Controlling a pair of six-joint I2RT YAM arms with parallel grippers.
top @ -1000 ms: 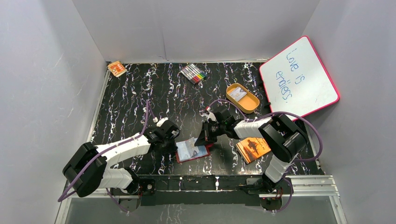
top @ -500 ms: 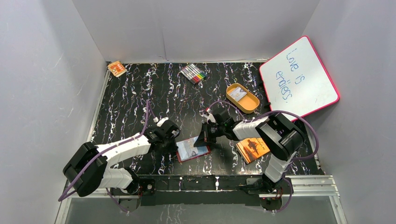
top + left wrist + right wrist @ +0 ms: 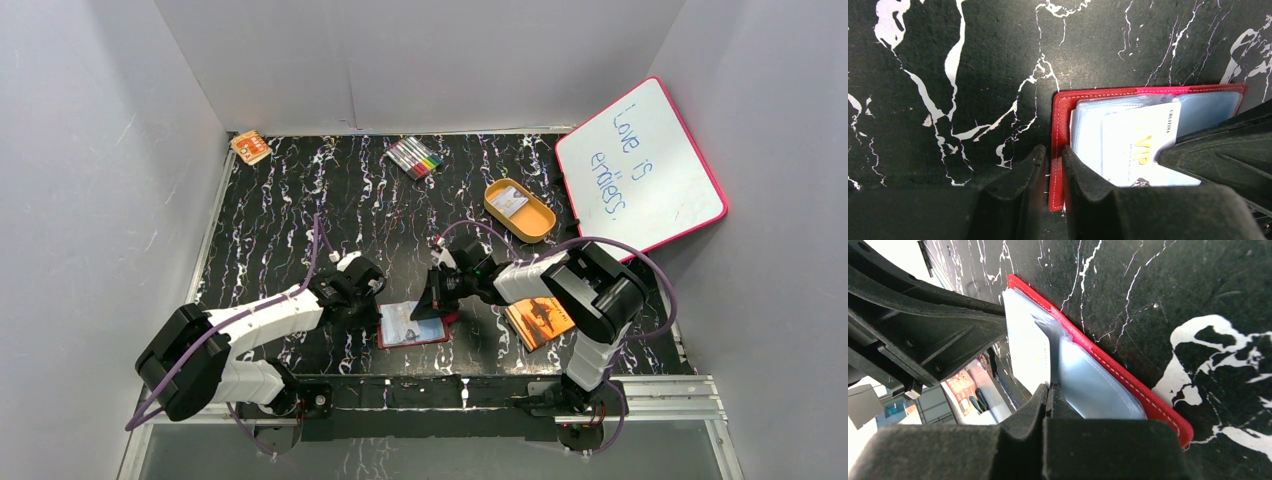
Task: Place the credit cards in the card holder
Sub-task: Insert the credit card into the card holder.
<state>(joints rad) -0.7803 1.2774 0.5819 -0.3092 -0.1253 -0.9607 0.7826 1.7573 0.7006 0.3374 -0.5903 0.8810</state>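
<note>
Right tool [image 3: 1048,392] is shut tight on a white credit card [image 3: 1140,135], holding it at the pockets of the open red card holder [image 3: 1060,115] on the surface [image 3: 948,60], whose edge the left tool [image 3: 1052,157] pinches, so next I think it must push the card deeper.

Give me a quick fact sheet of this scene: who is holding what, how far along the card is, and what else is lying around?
Wallet: the card holder, dark red, lies open
Left arm: left end effector clamped on the card holder's edge
Right arm: right end effector pinching a whitish credit card marked VIP
Card progress: over the clear pockets, not fully in
Elsewhere: orange tray, orange booklet, markers, whiteboard
</note>
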